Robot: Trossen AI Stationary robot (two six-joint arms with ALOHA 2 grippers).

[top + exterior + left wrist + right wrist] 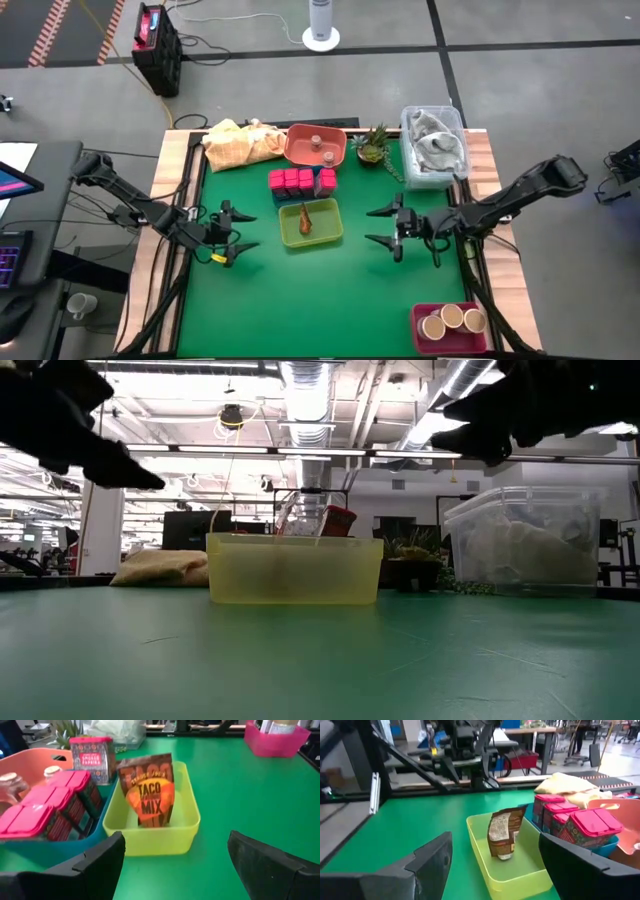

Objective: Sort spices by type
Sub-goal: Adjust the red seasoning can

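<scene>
A brown taco-mix pouch (pixel 150 790) stands leaning in a yellow bin (pixel 325 237) at mid-table. Behind the bin, several pink-lidded spice tins (pixel 302 181) sit in a blue tray. An orange bin (pixel 300 150) farther back holds small greyish-capped jars (pixel 316 140). Tan round jars (pixel 452 320) stand in a pink bin (pixel 425 345) at the near right. My left gripper (pixel 238 230) hovers open to the left of the yellow bin. My right gripper (pixel 383 227) hovers open to its right. Both point at the bin and touch nothing.
A yellow cloth (pixel 240 143) lies at the far left. A small spiky plant (pixel 373 145) and a clear lidded box (pixel 433 145) stand at the far right. Bare green mat (pixel 320 300) spreads across the table's near half.
</scene>
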